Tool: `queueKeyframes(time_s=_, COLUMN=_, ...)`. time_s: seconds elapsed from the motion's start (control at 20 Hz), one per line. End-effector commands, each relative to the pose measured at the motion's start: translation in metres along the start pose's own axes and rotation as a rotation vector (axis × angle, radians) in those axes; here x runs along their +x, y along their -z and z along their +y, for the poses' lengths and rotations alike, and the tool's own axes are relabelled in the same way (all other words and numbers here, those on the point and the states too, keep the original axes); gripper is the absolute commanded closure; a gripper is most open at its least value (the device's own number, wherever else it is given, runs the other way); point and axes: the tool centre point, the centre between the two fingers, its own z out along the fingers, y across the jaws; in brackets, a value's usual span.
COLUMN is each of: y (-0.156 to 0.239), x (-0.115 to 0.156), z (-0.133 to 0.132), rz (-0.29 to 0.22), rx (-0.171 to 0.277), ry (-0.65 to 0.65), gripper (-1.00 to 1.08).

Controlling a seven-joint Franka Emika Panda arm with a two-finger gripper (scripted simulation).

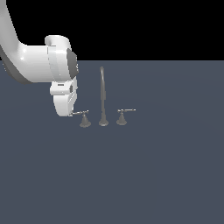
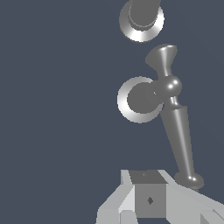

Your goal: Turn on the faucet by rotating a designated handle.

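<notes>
The faucet is a small grey three-piece set. Its tall gooseneck spout (image 1: 103,96) stands between two short lever handles. The handle (image 1: 84,118) on the exterior view's left has its thin bar pointing left toward my gripper (image 1: 70,113). The twin handle (image 1: 122,116) points right. In the wrist view the handle's flared base (image 2: 136,99) and its bar (image 2: 179,135) show from above. The bar's knobbed tip (image 2: 189,179) lies right beside my gripper (image 2: 148,189). The fingers look closed together and hold nothing. I cannot tell whether they touch the tip.
The spout's base (image 2: 141,19) shows beyond the handle in the wrist view. The faucet stands on a flat dark blue-grey surface (image 1: 153,175). My white arm (image 1: 35,65) comes in from the exterior view's upper left.
</notes>
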Motion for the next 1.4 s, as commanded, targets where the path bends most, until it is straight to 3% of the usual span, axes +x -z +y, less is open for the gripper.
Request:
queueKeyframes(time_s=0.0, y=0.000, x=0.011, z=0.007, rz=0.006, rx=-0.004, ry=-0.012, gripper=1.08)
queueKeyframes(time_s=0.65, y=-0.002, x=0.018, z=0.045, rz=0.005, rx=-0.017, ry=-0.009, gripper=1.08)
queueKeyframes(time_s=0.7, y=0.001, x=0.002, z=0.040, rz=-0.004, rx=-0.007, ry=0.012, gripper=1.08)
queueKeyframes(time_s=1.25, y=-0.002, x=0.057, z=0.066, rz=0.005, rx=-0.018, ry=-0.008, gripper=1.08)
queueKeyframes(time_s=1.3, y=-0.002, x=0.057, z=0.066, rz=0.005, rx=-0.018, ry=-0.008, gripper=1.08)
queueKeyframes(time_s=1.35, y=0.002, x=0.026, z=0.062, rz=-0.010, rx=-0.010, ry=0.031, gripper=1.08)
